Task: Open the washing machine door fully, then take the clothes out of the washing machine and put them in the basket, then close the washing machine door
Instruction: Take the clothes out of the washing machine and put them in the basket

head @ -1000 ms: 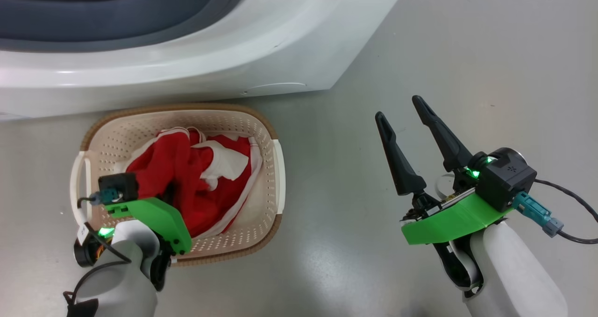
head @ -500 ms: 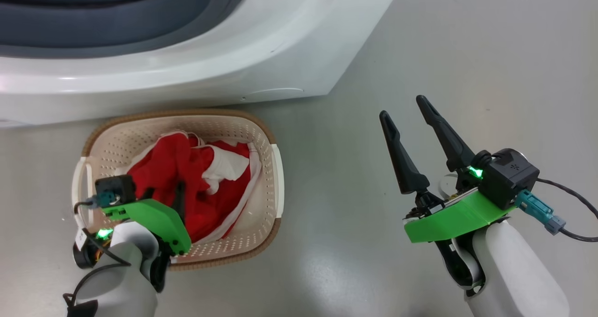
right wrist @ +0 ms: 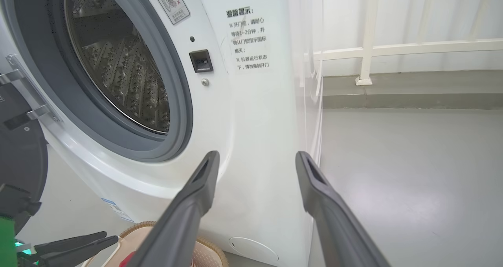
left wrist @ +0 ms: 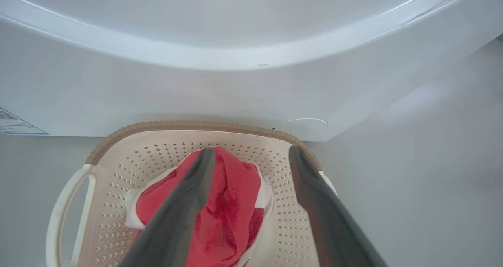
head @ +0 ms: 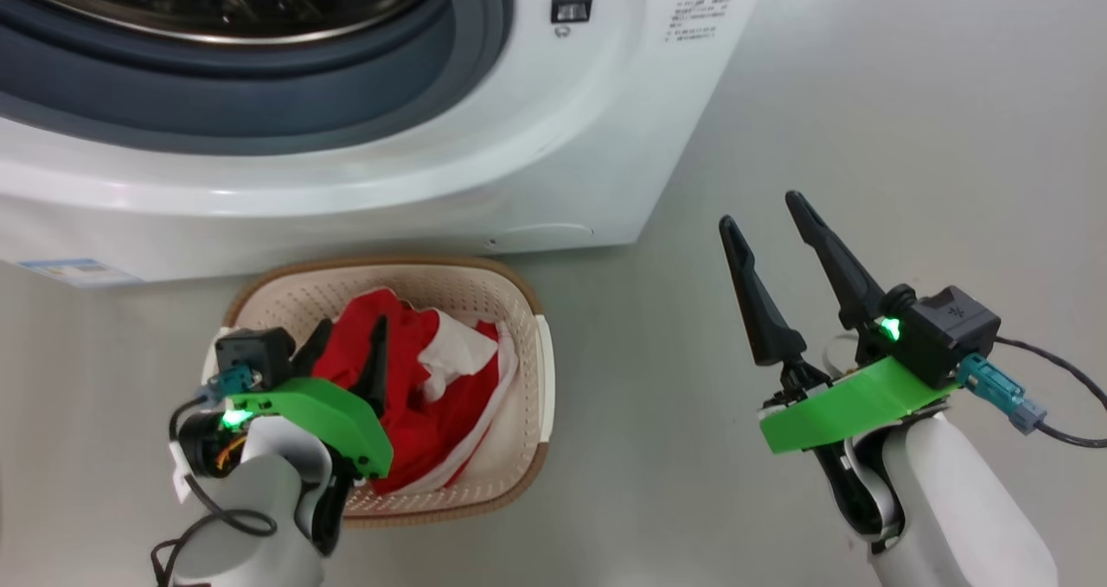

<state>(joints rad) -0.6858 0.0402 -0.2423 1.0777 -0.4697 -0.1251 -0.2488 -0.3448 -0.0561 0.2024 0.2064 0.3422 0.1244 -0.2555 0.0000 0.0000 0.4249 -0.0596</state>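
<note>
The red and white clothes [head: 432, 397] lie loose in the cream basket [head: 527, 310], which stands on the floor right in front of the white washing machine [head: 553, 163]. My left gripper [head: 350, 326] hovers over the basket's near side, open; in the left wrist view its fingers [left wrist: 196, 180] are spread above the clothes [left wrist: 232, 204] and hold nothing. Out to the right, over bare floor, my right gripper [head: 759, 211] is open and empty. The right wrist view looks at the bare steel drum [right wrist: 118, 74] and the dark washing machine door [right wrist: 17, 157], swung open at the left edge.
Grey floor [head: 865, 94] stretches to the right of the machine. A white railing [right wrist: 393, 48] and a low kerb run along the back in the right wrist view. A small blue label [head: 65, 269] sits low on the machine's front.
My left gripper has opened, let go of the clothes and risen a little above them. The head camera has tilted up, bringing more of the drum opening into view.
</note>
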